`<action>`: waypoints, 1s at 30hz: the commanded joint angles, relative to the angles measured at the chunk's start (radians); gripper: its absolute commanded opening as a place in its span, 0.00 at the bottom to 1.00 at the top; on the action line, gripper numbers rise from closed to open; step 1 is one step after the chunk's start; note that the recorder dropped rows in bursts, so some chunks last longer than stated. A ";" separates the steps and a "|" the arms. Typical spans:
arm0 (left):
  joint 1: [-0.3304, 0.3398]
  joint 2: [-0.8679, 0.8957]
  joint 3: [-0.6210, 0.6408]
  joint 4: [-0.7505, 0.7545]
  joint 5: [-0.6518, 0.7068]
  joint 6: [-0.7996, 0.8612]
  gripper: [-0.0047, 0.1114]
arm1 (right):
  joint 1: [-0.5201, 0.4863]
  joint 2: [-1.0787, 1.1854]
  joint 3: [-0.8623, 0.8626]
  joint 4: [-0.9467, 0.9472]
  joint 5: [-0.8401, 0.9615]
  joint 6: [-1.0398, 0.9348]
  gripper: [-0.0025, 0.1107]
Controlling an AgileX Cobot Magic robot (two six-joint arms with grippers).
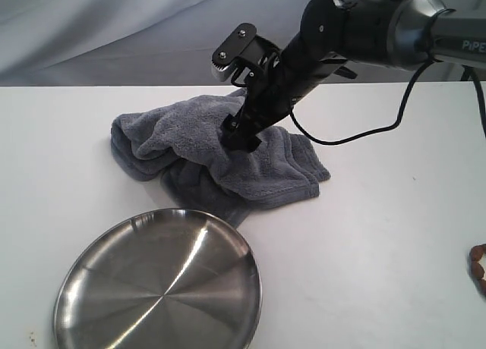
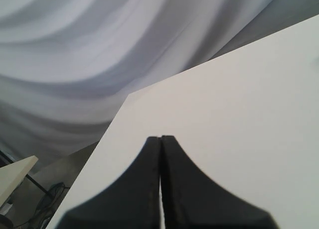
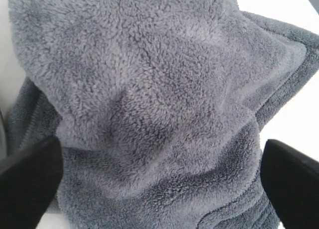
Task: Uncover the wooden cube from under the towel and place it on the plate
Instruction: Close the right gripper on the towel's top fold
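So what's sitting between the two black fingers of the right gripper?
A raised fold of the fluffy grey-blue plush towel fills the gap between the fingers of the open right gripper, as the right wrist view shows. No wooden cube is visible there.

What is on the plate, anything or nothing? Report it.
Empty: the plate shows only bare shiny metal; the towel lies bunched behind it.

Bare table [image 1: 380,243] lies open right of the plate [image 1: 159,284]; the towel [image 1: 175,133] heap seemingly blocks the middle.
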 commanded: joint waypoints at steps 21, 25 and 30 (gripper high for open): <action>0.003 -0.005 0.004 -0.005 -0.007 -0.006 0.05 | -0.003 0.151 -0.004 0.115 -0.107 -0.007 0.91; 0.003 -0.005 0.004 -0.005 -0.007 -0.006 0.05 | -0.003 0.162 -0.004 0.123 -0.107 -0.007 0.46; 0.003 -0.005 0.004 -0.005 -0.007 -0.006 0.05 | -0.003 0.145 -0.009 0.123 -0.039 -0.012 0.02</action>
